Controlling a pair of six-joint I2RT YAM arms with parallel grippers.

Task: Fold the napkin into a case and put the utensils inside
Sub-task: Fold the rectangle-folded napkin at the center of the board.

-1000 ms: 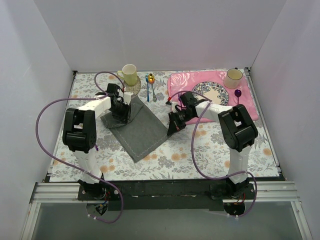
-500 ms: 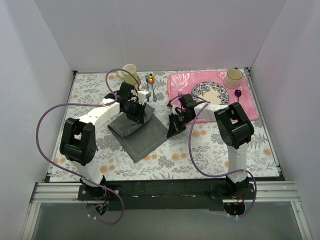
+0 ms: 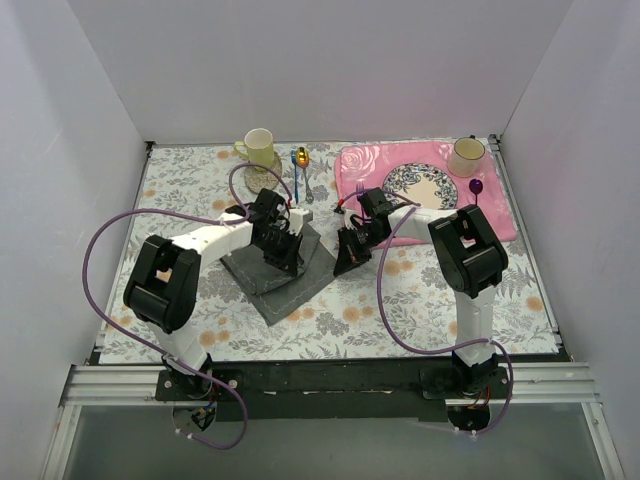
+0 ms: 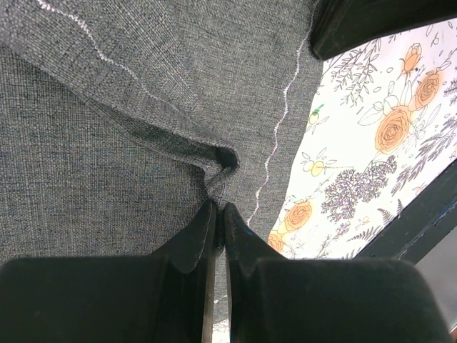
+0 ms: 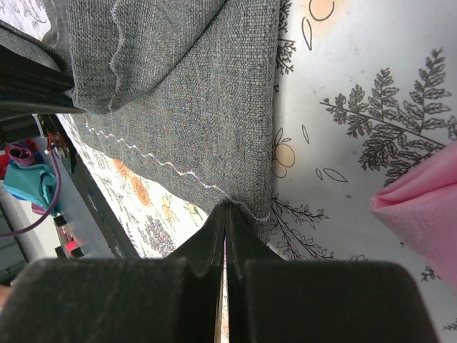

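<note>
The dark grey napkin [image 3: 292,285] lies partly folded on the flowered tablecloth, with its upper layer drawn over toward the right. My left gripper [image 3: 286,250] is above its middle, shut on a raised pinch of the cloth [image 4: 218,187]; the left wrist view shows the napkin [image 4: 107,143] in folds there. My right gripper [image 3: 348,262] is shut, and its tips [image 5: 227,209] rest on the napkin [image 5: 200,107] at the stitched edge near its right corner. Of the utensils, a silver-handled spoon with a golden bowl lies behind the napkin.
A blue-handled utensil [image 3: 298,170] lies beside the spoon, and a yellow cup [image 3: 259,147] stands at the back. The pink placemat [image 3: 360,160] at the back right carries a patterned plate [image 3: 425,187], a cup [image 3: 466,155] and a purple spoon [image 3: 476,188]. The mat's corner [image 5: 421,207] lies close to my right gripper.
My left gripper has carried the napkin's left part rightward and toward the near edge, laying it over the rest. The right gripper has stayed in place.
</note>
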